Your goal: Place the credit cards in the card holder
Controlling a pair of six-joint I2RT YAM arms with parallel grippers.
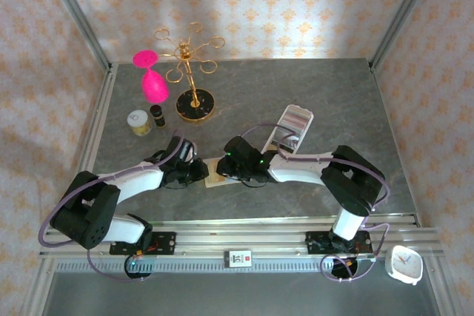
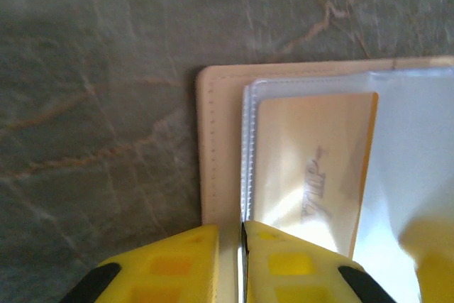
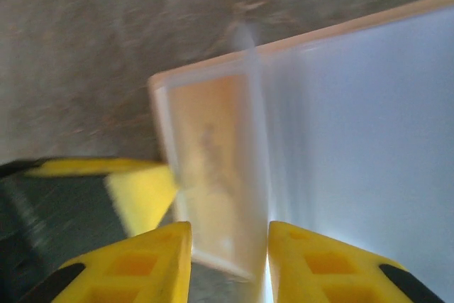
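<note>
Left tool (image 2: 241,238) pinches card holder (image 2: 218,140); script on yellow card (image 2: 312,161) illegible.

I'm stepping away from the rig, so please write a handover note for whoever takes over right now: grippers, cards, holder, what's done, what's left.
Left gripper: shut on the near edge of the card holder.
Right gripper: jaws partly apart around the edge of the clear sleeve; blur hides whether it grips.
Holder: lies open between the two grippers.
Done: one yellow card sits inside the sleeve.
Left: the other credit cards appear to lie in the white tray further back on the right, not yet loaded.
</note>
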